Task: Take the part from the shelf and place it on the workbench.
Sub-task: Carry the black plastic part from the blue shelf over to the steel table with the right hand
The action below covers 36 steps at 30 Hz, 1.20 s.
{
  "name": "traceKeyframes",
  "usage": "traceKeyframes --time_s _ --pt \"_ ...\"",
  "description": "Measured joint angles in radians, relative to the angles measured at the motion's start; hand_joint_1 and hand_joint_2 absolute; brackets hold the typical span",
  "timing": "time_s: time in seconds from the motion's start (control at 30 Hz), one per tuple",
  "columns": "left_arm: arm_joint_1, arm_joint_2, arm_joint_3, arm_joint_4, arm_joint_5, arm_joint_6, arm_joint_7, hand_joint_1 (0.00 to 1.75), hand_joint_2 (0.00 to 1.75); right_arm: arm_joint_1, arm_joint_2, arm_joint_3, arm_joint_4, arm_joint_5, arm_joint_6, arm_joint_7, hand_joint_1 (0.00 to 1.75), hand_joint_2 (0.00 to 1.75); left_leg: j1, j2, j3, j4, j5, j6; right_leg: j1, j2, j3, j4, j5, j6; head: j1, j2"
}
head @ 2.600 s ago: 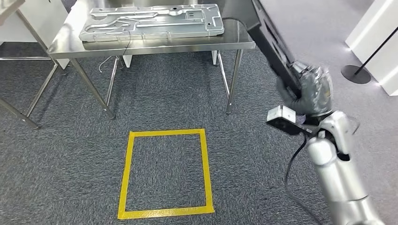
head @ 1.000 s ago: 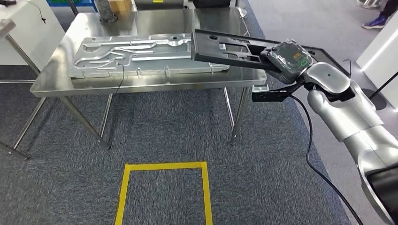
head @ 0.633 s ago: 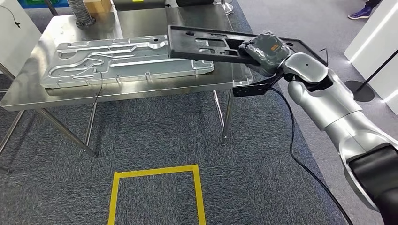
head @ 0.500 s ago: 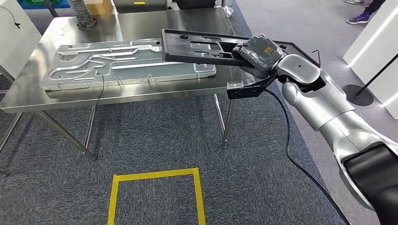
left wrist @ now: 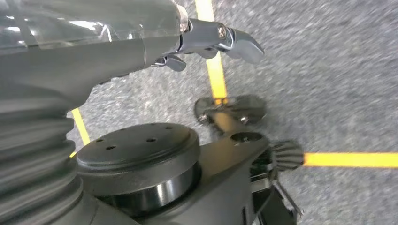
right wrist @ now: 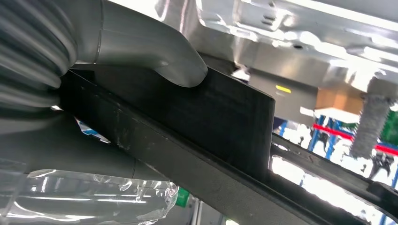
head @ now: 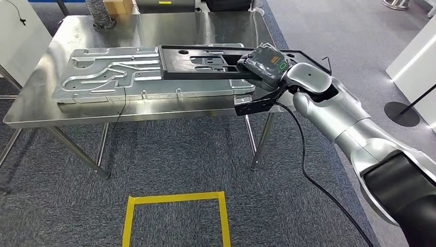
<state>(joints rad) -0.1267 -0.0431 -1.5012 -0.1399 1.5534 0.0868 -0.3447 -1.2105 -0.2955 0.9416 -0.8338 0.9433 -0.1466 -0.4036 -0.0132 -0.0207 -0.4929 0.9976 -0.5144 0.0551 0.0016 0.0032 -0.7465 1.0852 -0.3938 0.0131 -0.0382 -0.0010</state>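
My right hand (head: 265,65) grips a flat black plastic part (head: 200,60) by its near right end. The part lies level over the right portion of the silver metal panel (head: 110,74) on the steel workbench (head: 49,110); whether it touches the panel I cannot tell. In the right wrist view the thumb (right wrist: 155,56) presses on the black part (right wrist: 225,122), with the silver panel (right wrist: 300,42) just beyond. My left hand (left wrist: 206,40) hangs over the carpet with its fingers slightly apart, holding nothing.
A yellow tape square (head: 175,218) marks the grey carpet in front of the workbench. A ribbed hose (head: 98,13) and a cardboard box (head: 121,5) stand at the bench's far edge. A round black stand base (head: 402,113) sits on the floor at right.
The camera has come closer to the workbench. My right hand has brought the black part leftward and down over the silver panel.
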Motion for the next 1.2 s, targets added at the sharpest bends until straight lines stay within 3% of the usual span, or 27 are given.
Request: traceKeyframes --time_s 0.07,0.17,0.2,0.27,0.33,0.37,0.4,0.43,0.5,0.57,0.6,0.7,0.73,0.77,0.83,0.87,0.9,0.93,1.0,1.03,1.1,1.2 --pt "0.0 -0.003 -0.001 0.0 0.0 -0.001 0.0 0.0 1.75 0.002 0.017 0.017 0.01 -0.004 -0.012 0.006 1.48 1.75 -0.001 -0.002 0.017 -0.006 -0.019 -0.008 0.014 0.003 0.022 -0.079 0.077 -0.018 0.0 0.0" --pt "-0.003 -0.005 -0.002 -0.001 -0.001 -0.002 -0.001 0.0 1.75 0.004 0.042 0.038 0.017 -0.003 -0.019 0.017 1.48 1.75 0.001 0.001 0.019 0.018 -0.009 -0.025 0.019 0.004 0.048 -0.103 0.071 -0.034 0.0 0.0" --pt "-0.004 -0.004 -0.003 -0.001 -0.001 -0.002 -0.002 0.0 1.75 0.006 0.049 0.044 0.019 -0.002 -0.022 0.02 1.48 1.75 0.001 0.004 0.0 0.058 0.005 -0.03 0.015 0.003 0.062 -0.111 0.064 -0.039 0.0 0.0" --pt "-0.007 -0.004 -0.006 -0.001 -0.002 -0.001 -0.003 0.0 1.75 0.013 0.059 0.055 0.023 0.004 -0.029 0.027 1.48 1.75 0.005 0.008 -0.082 0.18 0.007 -0.042 0.007 0.001 0.09 -0.123 0.048 -0.043 0.0 0.0" --pt "-0.005 -0.004 -0.01 -0.001 -0.003 -0.001 -0.003 0.0 1.75 0.024 0.064 0.067 0.029 0.009 -0.032 0.031 1.48 1.75 0.014 0.01 -0.168 0.274 -0.048 -0.055 0.002 -0.001 0.113 -0.123 0.026 -0.043 0.0 0.0" --pt "-0.004 -0.003 -0.012 -0.001 -0.004 -0.001 -0.002 0.0 1.75 0.029 0.066 0.073 0.031 0.011 -0.032 0.032 1.48 1.75 0.019 0.011 -0.196 0.288 -0.077 -0.061 -0.001 0.0 0.125 -0.122 0.015 -0.04 0.0 0.0" --pt "-0.003 -0.003 -0.014 -0.001 -0.004 0.0 -0.002 0.0 1.75 0.033 0.068 0.079 0.033 0.011 -0.032 0.033 1.48 1.75 0.023 0.012 -0.211 0.276 -0.086 -0.066 -0.004 0.001 0.137 -0.119 0.003 -0.037 0.0 0.0" --pt "-0.002 -0.002 -0.015 -0.001 -0.005 0.0 -0.002 0.0 1.75 0.035 0.07 0.085 0.035 0.011 -0.031 0.034 1.48 1.75 0.027 0.013 -0.213 0.237 -0.066 -0.07 -0.008 0.001 0.149 -0.115 -0.009 -0.033 0.0 0.0" --pt "-0.001 0.001 -0.018 -0.001 -0.005 0.0 -0.002 0.0 1.75 0.034 0.076 0.093 0.039 0.012 -0.028 0.036 1.48 1.75 0.034 0.016 -0.192 0.106 0.048 -0.075 -0.012 0.003 0.168 -0.103 -0.035 -0.023 0.0 0.0" --pt "-0.001 0.003 -0.02 -0.001 -0.005 0.0 -0.001 0.0 1.75 0.028 0.082 0.1 0.043 0.014 -0.023 0.038 1.48 1.75 0.034 0.018 -0.178 0.021 0.134 -0.067 -0.013 0.007 0.174 -0.093 -0.054 -0.01 0.0 0.0" --pt "-0.001 0.003 -0.021 -0.001 -0.005 0.0 0.0 0.0 1.75 0.024 0.085 0.103 0.045 0.015 -0.019 0.039 1.48 1.75 0.031 0.018 -0.179 0.01 0.148 -0.06 -0.012 0.008 0.174 -0.09 -0.06 -0.002 0.0 0.0" --pt "-0.003 0.004 -0.022 -0.001 -0.006 0.0 0.0 0.0 1.75 0.009 0.093 0.107 0.048 0.021 -0.014 0.044 1.48 1.75 0.03 0.015 -0.171 0.01 0.144 -0.038 -0.017 0.006 0.171 -0.08 -0.08 0.017 0.0 0.0" --pt "-0.005 0.005 -0.022 -0.001 -0.006 0.0 0.0 0.0 1.75 0.002 0.095 0.108 0.049 0.022 -0.014 0.045 1.48 1.75 0.031 0.015 -0.166 0.007 0.142 -0.032 -0.018 0.005 0.158 -0.051 -0.097 0.021 0.0 0.0" --pt "-0.007 0.005 -0.022 -0.001 -0.006 0.0 0.0 0.0 1.75 -0.004 0.097 0.109 0.05 0.023 -0.014 0.046 1.48 1.75 0.032 0.014 -0.161 0.005 0.138 -0.027 -0.018 0.003 0.132 0.0 -0.121 0.024 0.0 0.0" --pt "-0.009 0.005 -0.023 -0.001 -0.006 0.0 -0.001 0.0 1.75 -0.011 0.102 0.113 0.054 0.024 -0.014 0.049 1.48 1.75 0.03 0.013 -0.152 0.005 0.128 -0.02 -0.017 0.003 0.05 0.141 -0.169 0.025 0.0 0.0" --pt "-0.008 0.005 -0.023 -0.001 -0.006 0.0 0.0 0.0 1.75 -0.011 0.105 0.115 0.057 0.024 -0.014 0.05 1.48 1.75 0.029 0.012 -0.146 0.006 0.121 -0.018 -0.017 0.003 0.016 0.191 -0.176 0.025 0.0 0.0" --pt "-0.007 0.006 -0.023 -0.001 -0.005 0.0 0.0 0.0 1.75 -0.011 0.108 0.118 0.06 0.024 -0.014 0.051 1.48 1.75 0.028 0.01 -0.138 0.007 0.114 -0.018 -0.017 0.003 -0.003 0.207 -0.162 0.024 0.0 0.0" --pt "-0.005 0.006 -0.023 -0.001 -0.004 0.0 0.0 0.0 1.75 -0.013 0.112 0.12 0.063 0.024 -0.014 0.052 1.48 1.75 0.027 0.007 -0.128 0.008 0.106 -0.019 -0.017 0.002 -0.002 0.182 -0.128 0.022 0.0 0.0" --pt "-0.002 0.005 -0.023 -0.001 -0.002 0.0 -0.001 0.0 1.75 -0.023 0.121 0.121 0.066 0.024 -0.013 0.054 1.48 1.75 0.024 0.004 -0.106 0.009 0.088 -0.022 -0.014 0.002 0.043 0.049 -0.033 0.011 0.0 0.0" --pt "-0.003 0.005 -0.023 -0.001 -0.001 0.0 -0.001 0.0 1.75 -0.032 0.126 0.122 0.066 0.024 -0.013 0.054 1.48 1.75 0.022 0.004 -0.098 0.009 0.08 -0.025 -0.01 0.002 0.068 -0.012 -0.002 0.005 0.0 0.0" --pt "-0.003 0.005 -0.023 -0.001 0.0 0.0 -0.002 0.0 1.75 -0.048 0.137 0.124 0.067 0.023 -0.014 0.054 1.48 1.75 0.021 0.004 -0.09 0.008 0.07 -0.034 -0.002 0.001 0.096 -0.076 0.011 -0.005 0.0 0.0" --pt "-0.001 0.005 -0.023 -0.001 0.0 0.001 -0.003 0.0 1.75 -0.055 0.15 0.126 0.067 0.023 -0.014 0.054 1.48 1.75 0.021 0.006 -0.084 0.009 0.057 -0.049 -0.002 0.001 0.11 -0.091 -0.002 -0.015 0.0 0.0"
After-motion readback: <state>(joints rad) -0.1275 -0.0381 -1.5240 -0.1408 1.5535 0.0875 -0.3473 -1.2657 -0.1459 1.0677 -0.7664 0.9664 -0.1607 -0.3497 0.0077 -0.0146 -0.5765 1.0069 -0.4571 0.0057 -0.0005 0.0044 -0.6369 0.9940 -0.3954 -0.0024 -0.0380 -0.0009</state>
